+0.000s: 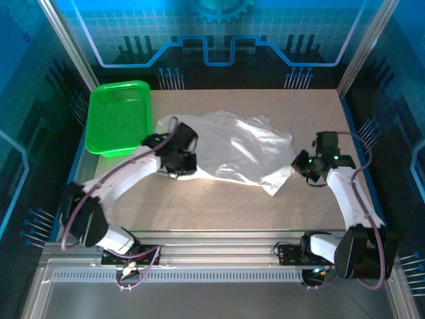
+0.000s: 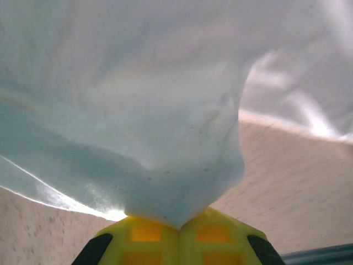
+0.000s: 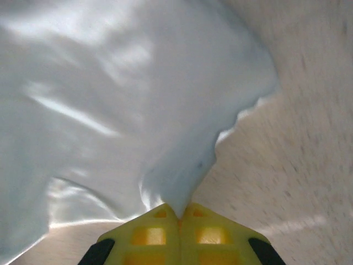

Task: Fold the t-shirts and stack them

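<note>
White shirt (image 1: 232, 149) is spread crumpled on the table (image 1: 219, 206), with its left edge clamped by the left gripper (image 2: 180, 225) and its right corner by the right gripper (image 3: 179, 212). A first fold is judged in hand; next, both edges must be lifted and carried across together.

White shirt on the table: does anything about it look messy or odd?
The t-shirt lies rumpled and skewed on the table, with one flap trailing near the right gripper. That gripper and the left gripper are pinched shut on its edges. Nothing looks torn or spilled.
</note>
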Motion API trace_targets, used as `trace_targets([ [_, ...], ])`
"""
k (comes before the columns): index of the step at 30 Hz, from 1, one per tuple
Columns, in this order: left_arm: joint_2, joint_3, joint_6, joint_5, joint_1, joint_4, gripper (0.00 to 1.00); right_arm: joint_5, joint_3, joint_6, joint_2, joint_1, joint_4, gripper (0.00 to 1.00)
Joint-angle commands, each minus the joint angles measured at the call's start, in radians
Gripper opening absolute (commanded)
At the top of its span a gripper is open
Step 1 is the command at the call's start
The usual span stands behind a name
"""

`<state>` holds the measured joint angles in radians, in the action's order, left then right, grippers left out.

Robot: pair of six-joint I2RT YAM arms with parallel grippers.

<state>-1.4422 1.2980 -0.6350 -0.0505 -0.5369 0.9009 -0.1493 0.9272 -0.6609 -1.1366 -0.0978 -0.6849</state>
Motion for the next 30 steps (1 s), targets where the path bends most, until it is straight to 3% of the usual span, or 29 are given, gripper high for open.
trace_targets([
  [1, 0.071, 0.115, 0.073, -0.082, 0.052, 0.077, 0.0, -0.086, 0.125, 0.023, 0.061, -0.057, -0.044, 0.0],
  [8, 0.147, 0.357, 0.153, -0.109, 0.111, 0.065, 0.0, -0.205, 0.351, -0.037, 0.15, -0.173, -0.05, 0.0],
  [15, 0.211, 0.535, 0.225, -0.124, 0.112, -0.034, 0.0, -0.19, 0.626, -0.073, 0.189, -0.182, -0.105, 0.0],
  [22, 0.208, 0.653, 0.328, -0.143, 0.12, -0.117, 0.0, -0.17, 0.894, -0.055, 0.143, -0.183, -0.147, 0.0],
  [30, 0.108, 0.76, 0.37, -0.051, 0.261, -0.175, 0.0, -0.208, 1.061, -0.034, 0.01, -0.182, -0.128, 0.0],
])
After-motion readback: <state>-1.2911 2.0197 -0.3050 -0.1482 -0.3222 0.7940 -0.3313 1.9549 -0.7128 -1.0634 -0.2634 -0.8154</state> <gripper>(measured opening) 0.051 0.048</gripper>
